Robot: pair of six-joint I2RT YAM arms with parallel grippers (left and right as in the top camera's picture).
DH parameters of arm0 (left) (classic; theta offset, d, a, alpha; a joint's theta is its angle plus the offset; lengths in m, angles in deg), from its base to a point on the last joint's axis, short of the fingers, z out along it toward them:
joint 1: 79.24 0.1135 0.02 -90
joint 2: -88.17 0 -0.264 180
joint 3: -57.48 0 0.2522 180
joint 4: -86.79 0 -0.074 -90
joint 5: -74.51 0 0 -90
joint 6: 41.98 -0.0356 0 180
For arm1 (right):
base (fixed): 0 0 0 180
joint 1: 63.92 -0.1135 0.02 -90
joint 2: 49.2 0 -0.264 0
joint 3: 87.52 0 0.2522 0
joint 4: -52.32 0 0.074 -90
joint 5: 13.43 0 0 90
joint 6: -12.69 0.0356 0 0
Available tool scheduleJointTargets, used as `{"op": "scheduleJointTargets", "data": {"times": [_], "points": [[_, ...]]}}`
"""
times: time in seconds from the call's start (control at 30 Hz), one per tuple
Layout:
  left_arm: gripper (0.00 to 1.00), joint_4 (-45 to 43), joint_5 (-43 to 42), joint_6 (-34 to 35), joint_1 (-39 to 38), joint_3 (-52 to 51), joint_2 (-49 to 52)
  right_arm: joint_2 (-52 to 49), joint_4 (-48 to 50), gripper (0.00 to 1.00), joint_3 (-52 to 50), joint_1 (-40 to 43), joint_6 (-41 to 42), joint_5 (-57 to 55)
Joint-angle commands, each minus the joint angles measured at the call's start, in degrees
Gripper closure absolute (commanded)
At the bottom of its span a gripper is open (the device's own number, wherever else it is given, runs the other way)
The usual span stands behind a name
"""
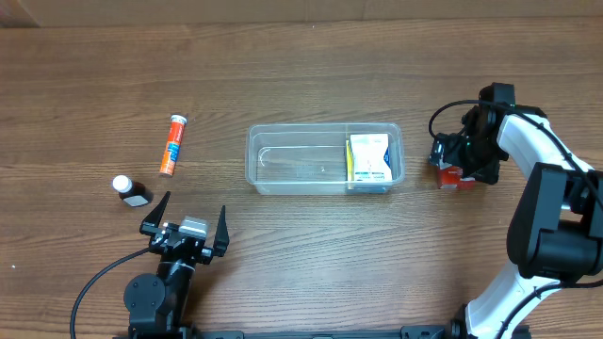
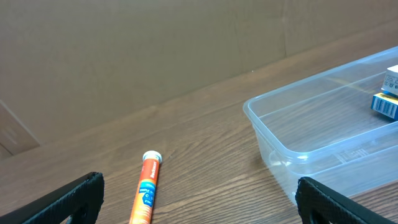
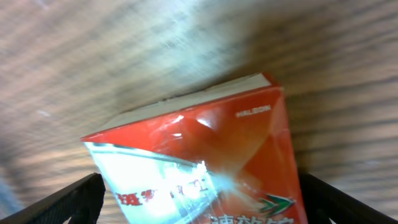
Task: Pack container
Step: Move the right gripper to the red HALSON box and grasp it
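Note:
The clear container (image 1: 283, 188) lies in the middle of the table, long side left to right; it also shows in the left wrist view (image 2: 273, 134). A white and yellow box (image 1: 369, 158) lies in its right end and shows in the left wrist view (image 2: 388, 99). My right gripper (image 1: 459, 168) is open, right of the container, with its fingers on either side of a red box (image 1: 462, 180). The right wrist view shows that red box (image 3: 205, 143) between the fingers (image 3: 199, 208). My left gripper (image 1: 191, 209) is open and empty near the front left (image 2: 199, 199).
An orange tube (image 1: 172, 144) lies left of the container, ahead of my left gripper (image 2: 146, 186). A small dark bottle with a white cap (image 1: 132, 191) stands upright at the far left. The table is wood grain.

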Motion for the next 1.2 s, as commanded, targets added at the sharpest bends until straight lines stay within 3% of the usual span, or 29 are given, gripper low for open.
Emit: {"op": "scheduleJointTargets", "data": {"times": [0.0, 0.2, 0.4, 0.73, 0.8, 0.83, 0.9, 1.17], "points": [[0.0, 0.0, -0.3, 0.4, 0.3, -0.3, -0.5, -2.9, 3.9, 0.0, -1.5, -0.5, 8.8, 9.9], [0.0, 0.0, -0.3, 0.4, 0.3, -0.3, -0.5, -2.9, 3.1, 0.0, -1.5, -0.5, 7.4, -6.4], [0.0, 0.0, -0.3, 0.4, 0.3, -0.3, -0.5, -2.9, 3.4, 0.0, -1.5, -0.6, -14.1, -6.2], [0.0, 0.0, -0.3, 0.4, 0.3, -0.3, -0.5, -2.9, 0.1, 0.02, -1.5, -0.6, -17.0, -2.8], [0.0, 0.0, -0.3, 0.4, 0.3, -0.3, -0.5, -2.9, -0.2, 0.11, -1.5, -0.6, -17.0, -2.8], [0.0, 0.0, -0.3, 0.4, 0.3, -0.3, -0.5, -2.9, -0.2, 0.23, -1.5, -0.6, -17.0, -2.8], [0.0, 0.0, -0.3, 0.4, 0.3, -0.3, -0.5, -2.9, -0.2, 0.35, -1.5, -0.6, -16.9, -2.8], [0.0, 0.0, -0.3, 0.4, 0.3, -0.3, -0.5, -2.9, -4.3, 0.37, 1.6, -0.6, -14.1, -3.0]]}}
